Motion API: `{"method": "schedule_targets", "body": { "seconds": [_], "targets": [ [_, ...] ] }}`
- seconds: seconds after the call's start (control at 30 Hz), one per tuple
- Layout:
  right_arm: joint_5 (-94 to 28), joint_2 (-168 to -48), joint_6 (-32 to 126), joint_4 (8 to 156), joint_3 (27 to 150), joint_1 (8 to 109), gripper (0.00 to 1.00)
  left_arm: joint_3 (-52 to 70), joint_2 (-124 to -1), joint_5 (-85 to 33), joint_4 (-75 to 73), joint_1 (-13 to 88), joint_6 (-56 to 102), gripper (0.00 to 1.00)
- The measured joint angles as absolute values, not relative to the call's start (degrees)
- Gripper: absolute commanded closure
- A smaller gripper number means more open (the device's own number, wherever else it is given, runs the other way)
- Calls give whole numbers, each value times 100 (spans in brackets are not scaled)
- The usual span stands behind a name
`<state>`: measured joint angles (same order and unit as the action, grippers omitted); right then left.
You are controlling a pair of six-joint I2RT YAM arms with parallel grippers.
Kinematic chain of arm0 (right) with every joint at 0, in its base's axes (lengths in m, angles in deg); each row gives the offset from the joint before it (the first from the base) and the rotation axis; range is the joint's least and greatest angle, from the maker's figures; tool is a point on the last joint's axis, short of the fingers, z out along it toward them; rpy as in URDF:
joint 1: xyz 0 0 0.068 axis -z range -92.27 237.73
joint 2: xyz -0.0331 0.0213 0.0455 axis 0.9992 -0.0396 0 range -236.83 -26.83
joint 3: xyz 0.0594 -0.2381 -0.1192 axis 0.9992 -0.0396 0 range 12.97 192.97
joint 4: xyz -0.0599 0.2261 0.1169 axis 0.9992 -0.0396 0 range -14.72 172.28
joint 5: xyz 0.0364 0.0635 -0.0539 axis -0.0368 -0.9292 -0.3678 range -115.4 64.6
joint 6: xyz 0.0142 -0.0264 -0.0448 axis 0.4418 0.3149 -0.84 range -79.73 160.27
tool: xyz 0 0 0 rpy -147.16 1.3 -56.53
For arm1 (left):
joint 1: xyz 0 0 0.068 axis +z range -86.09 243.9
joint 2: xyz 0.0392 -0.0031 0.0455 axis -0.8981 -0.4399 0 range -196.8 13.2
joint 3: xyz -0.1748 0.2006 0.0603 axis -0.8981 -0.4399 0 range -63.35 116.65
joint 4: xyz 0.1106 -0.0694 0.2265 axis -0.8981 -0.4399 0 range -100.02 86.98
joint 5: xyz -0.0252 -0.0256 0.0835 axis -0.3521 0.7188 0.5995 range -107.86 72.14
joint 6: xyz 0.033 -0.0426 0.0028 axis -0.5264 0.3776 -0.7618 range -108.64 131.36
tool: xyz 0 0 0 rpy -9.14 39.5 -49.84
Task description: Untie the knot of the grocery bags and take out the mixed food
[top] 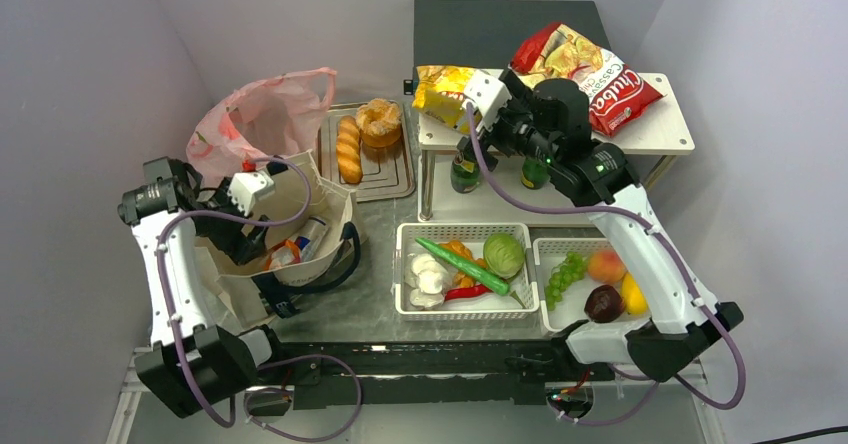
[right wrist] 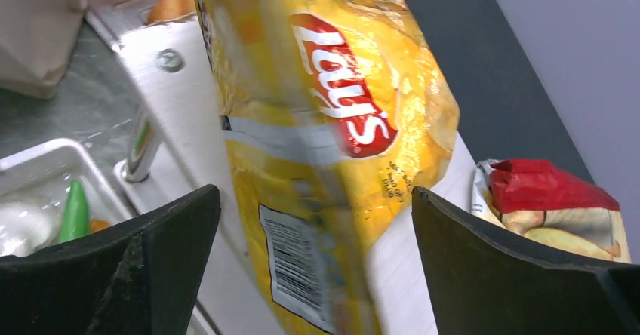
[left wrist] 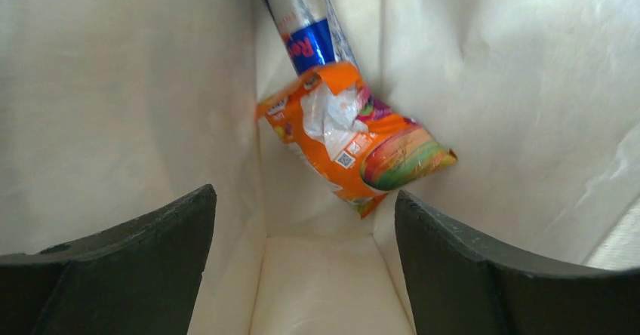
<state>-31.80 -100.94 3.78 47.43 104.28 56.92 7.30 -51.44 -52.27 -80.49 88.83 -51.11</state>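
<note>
Right now I'm hovering my left end effector (left wrist: 302,199), spread wide, inside the tote (left wrist: 113,86) above a snack bag (left wrist: 355,142) leaning in its corner. My right end effector (right wrist: 315,199) is gaping just as wide, facing the Lay's bag (right wrist: 332,124) lying on the shelf (top: 660,129).

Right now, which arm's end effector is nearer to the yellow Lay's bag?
Right. The right end effector is at the Lay's bag on the white shelf, fingers either side of it. The left end effector is far off, down inside the beige tote.
</note>
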Motion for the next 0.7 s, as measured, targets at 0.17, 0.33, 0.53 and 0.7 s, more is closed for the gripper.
{"method": "schedule_targets", "body": {
  "seconds": [0.17, 0.33, 0.53, 0.7],
  "targets": [
    [-3901, -9980, 356, 4013, 10616, 5692, 0, 330, -5538, -4843, -7966, 8761, -5592, 6],
    [-4736, -9753, 428, 3589, 10717, 5686, 0, -282, -5916, -4255, -7148, 8263, -5531, 2],
    [-5385, -9536, 771, 3405, 10811, 5627, 0, -1163, -6569, -3393, -5999, 7522, -5240, 21],
    [-5455, -9523, 1067, 3392, 10808, 5552, 0, -1298, -6991, -3087, -5787, 7355, -4952, 95]
  ]
}}
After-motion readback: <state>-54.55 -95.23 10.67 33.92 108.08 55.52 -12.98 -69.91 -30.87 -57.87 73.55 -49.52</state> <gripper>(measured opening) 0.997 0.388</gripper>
